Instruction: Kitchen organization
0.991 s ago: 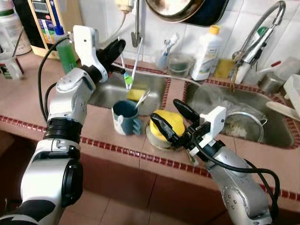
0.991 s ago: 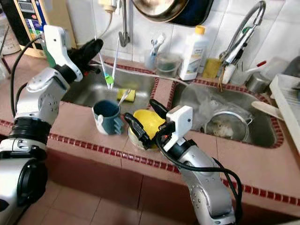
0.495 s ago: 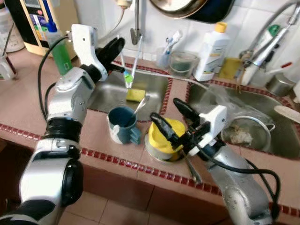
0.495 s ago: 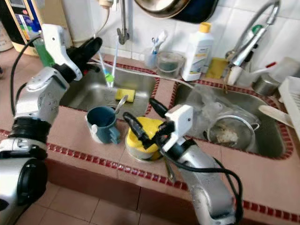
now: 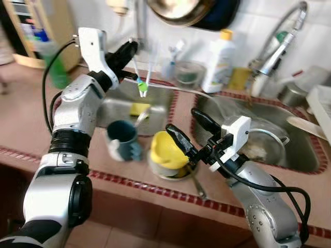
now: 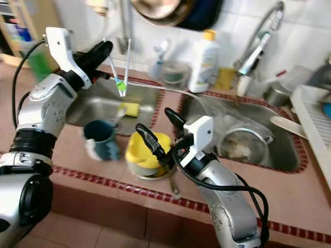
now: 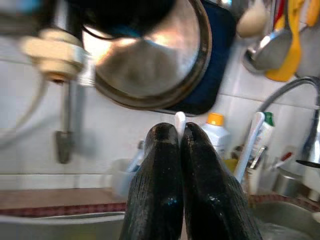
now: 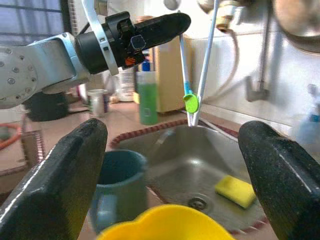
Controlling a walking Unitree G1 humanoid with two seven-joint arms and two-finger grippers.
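My left gripper (image 5: 128, 50) is raised over the left sink (image 5: 116, 106), shut on a white two-armed tool like tongs that hangs down in a V with a green head at the bottom. In the left wrist view the fingers (image 7: 165, 170) pinch a white handle (image 7: 179, 121). My right gripper (image 5: 189, 132) is open well above the counter. Its near finger is in the air above a yellow cup (image 5: 164, 151) that sits in a metal dish. A blue mug (image 5: 122, 138) with a spoon stands left of the cup.
A yellow sponge (image 5: 137, 108) lies in the left sink. A white bottle (image 5: 219, 61) and a tap (image 5: 274, 47) stand at the back. A strainer (image 5: 267, 146) sits in the right sink, a green bottle (image 5: 51, 66) at far left. The red-tiled counter edge (image 5: 129, 181) runs in front.
The view has swung to the right and blurred, so mug, cup and sinks sit further left. The yellow cup now lies further left below my open right gripper.
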